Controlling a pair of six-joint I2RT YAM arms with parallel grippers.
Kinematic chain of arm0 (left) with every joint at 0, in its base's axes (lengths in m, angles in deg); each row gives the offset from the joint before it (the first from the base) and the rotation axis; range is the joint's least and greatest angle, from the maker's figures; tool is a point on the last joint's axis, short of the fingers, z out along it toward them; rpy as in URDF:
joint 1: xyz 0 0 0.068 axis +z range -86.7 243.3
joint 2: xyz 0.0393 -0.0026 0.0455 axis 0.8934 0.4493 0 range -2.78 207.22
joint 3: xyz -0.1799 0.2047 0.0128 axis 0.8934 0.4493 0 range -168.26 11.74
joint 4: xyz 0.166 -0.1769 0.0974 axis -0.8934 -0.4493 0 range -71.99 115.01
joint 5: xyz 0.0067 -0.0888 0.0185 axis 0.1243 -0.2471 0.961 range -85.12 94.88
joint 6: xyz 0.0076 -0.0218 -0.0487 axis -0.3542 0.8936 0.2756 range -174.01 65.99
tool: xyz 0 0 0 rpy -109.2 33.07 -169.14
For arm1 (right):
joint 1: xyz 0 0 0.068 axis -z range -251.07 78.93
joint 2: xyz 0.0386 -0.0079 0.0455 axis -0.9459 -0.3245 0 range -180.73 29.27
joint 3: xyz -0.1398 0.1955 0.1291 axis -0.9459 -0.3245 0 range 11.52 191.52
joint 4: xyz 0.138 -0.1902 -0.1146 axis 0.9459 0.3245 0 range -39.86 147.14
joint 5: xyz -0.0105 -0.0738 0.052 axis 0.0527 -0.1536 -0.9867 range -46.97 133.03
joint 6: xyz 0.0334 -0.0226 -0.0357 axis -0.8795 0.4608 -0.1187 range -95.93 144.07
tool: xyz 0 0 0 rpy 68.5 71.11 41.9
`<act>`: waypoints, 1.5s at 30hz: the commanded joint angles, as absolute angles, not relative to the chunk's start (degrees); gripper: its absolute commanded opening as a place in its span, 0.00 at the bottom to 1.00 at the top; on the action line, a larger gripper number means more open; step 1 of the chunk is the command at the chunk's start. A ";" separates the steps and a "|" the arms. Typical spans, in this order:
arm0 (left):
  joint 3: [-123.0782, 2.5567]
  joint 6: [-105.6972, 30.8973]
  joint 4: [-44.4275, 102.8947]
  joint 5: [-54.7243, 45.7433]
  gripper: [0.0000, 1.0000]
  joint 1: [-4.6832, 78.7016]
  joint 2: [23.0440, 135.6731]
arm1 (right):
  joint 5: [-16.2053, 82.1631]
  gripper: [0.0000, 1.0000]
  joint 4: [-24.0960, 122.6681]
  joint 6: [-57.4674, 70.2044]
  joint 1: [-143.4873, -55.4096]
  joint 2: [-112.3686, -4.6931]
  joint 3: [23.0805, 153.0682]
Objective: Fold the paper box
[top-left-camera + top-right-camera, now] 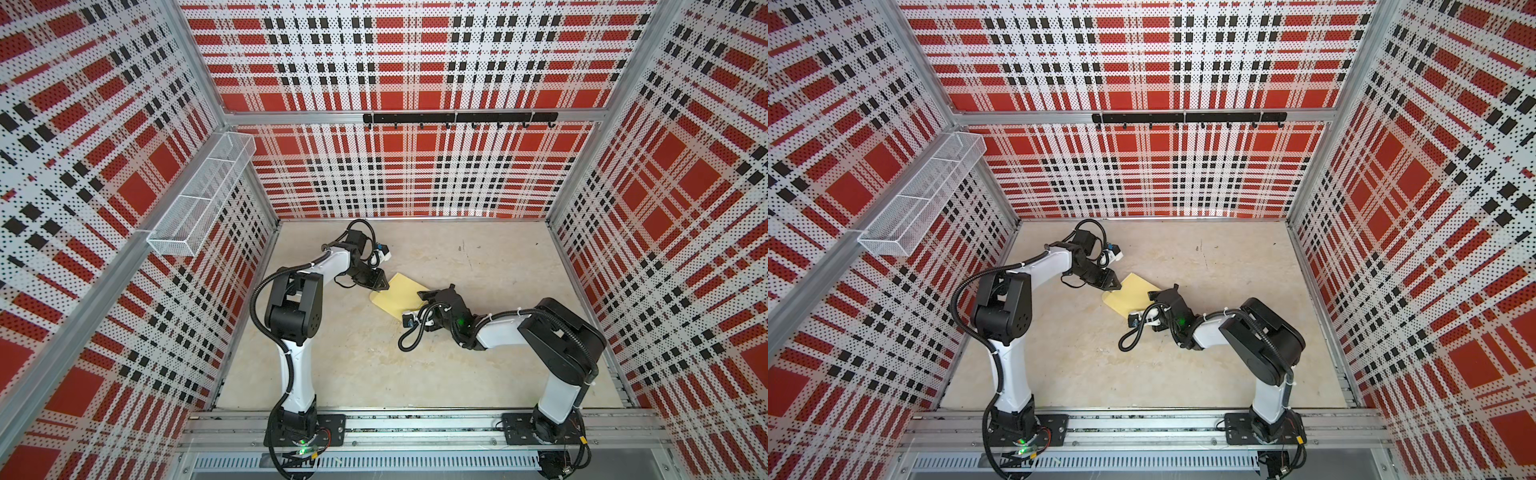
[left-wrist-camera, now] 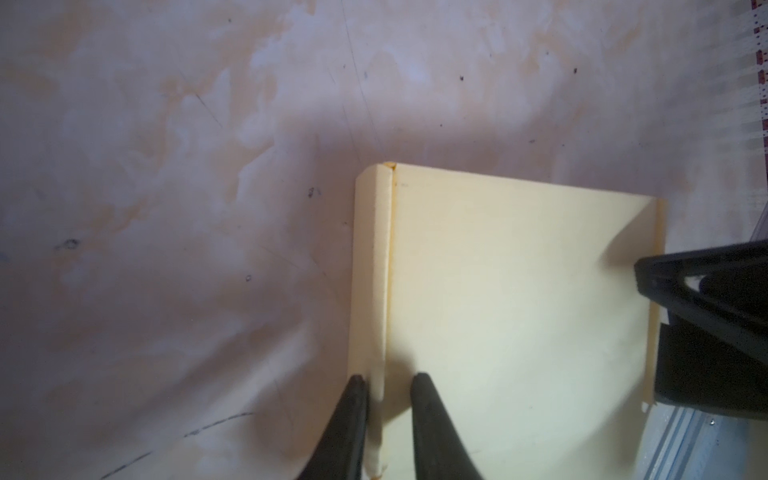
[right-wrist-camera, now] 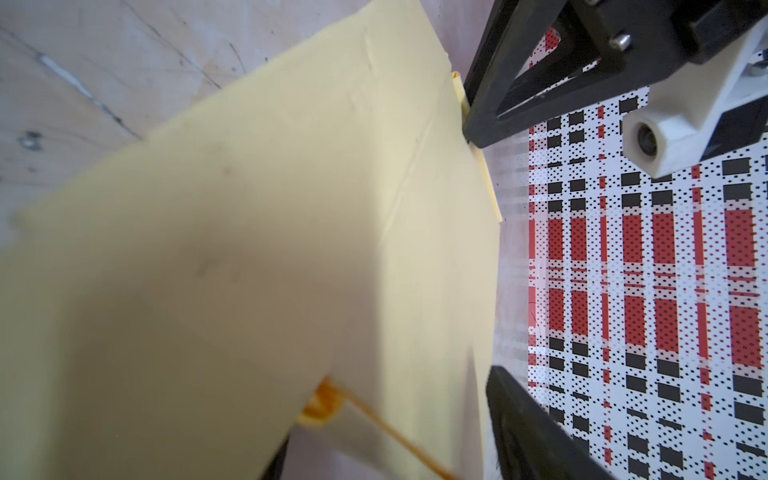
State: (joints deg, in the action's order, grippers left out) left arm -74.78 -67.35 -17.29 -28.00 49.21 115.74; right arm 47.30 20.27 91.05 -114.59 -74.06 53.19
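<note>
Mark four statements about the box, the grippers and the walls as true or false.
1. The paper box lies on the table between the left gripper and the right gripper. True.
2. The left gripper's jaws are pressed together with nothing between them. False: in the left wrist view they stand apart, with the box's narrow folded flap between them.
3. A white basket hangs on the back wall. False: the mesh basket hangs on the left wall, and the back wall carries a black hook rail.
4. The right gripper meets the box at the side opposite the left gripper. True.
</note>
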 commanded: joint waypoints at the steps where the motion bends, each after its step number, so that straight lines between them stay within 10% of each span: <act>1: -74.20 -66.45 -20.34 -31.32 0.25 49.20 116.59 | 45.60 0.69 14.71 89.56 -114.57 -73.39 55.38; 18: -70.02 -61.31 -14.75 -31.42 0.57 54.16 95.31 | 42.26 0.57 17.96 76.35 -114.63 -67.24 54.30; 45: -63.18 -72.92 -9.62 -35.91 0.63 57.86 87.25 | 34.05 0.46 -5.96 32.76 -113.34 -72.52 44.56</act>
State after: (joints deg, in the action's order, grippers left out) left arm -60.99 -68.57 -8.02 -36.37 58.37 85.77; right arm 35.02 1.87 37.00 -113.39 -70.82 46.09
